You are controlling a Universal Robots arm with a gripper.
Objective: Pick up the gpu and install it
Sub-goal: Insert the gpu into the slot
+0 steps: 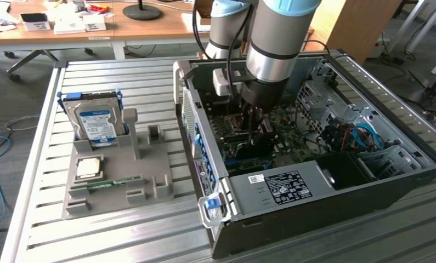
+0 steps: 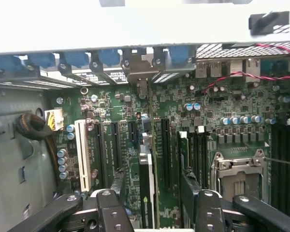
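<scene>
**Figure: GPU installation, late stage.** The open computer case (image 1: 313, 219) is lying on its side on the slatted table (image 1: 93, 241), and the arm is reaching down into it. On the motherboard (image 2: 106, 106) inside the case, the gpu (image 2: 146, 183) is standing on edge in an expansion slot, seen from above as a thin dark card. A silver bracket (image 2: 137, 72) in line with it is lying against the rear slot openings of the case.

Judged from this, the pick-up is done and the card is at its slot. Whether it is pressed fully home cannot be told from these views.

Outside the case, on the exterior view's left, the grey parts tray (image 1: 159, 164) is carrying the hard drive (image 1: 97, 121), a processor (image 1: 88, 167) and a RAM stick (image 1: 108, 184). One upright slot in it is standing free.

The gripper (image 2: 152, 193) (image 1: 258, 123) is hovering directly over the card, deep within the case. Its jaws are standing wide apart, one of the fingers (image 2: 117, 186) on each side of the card's top edge with a gap showing. It appears to be holding nothing and clamping nothing.
</scene>
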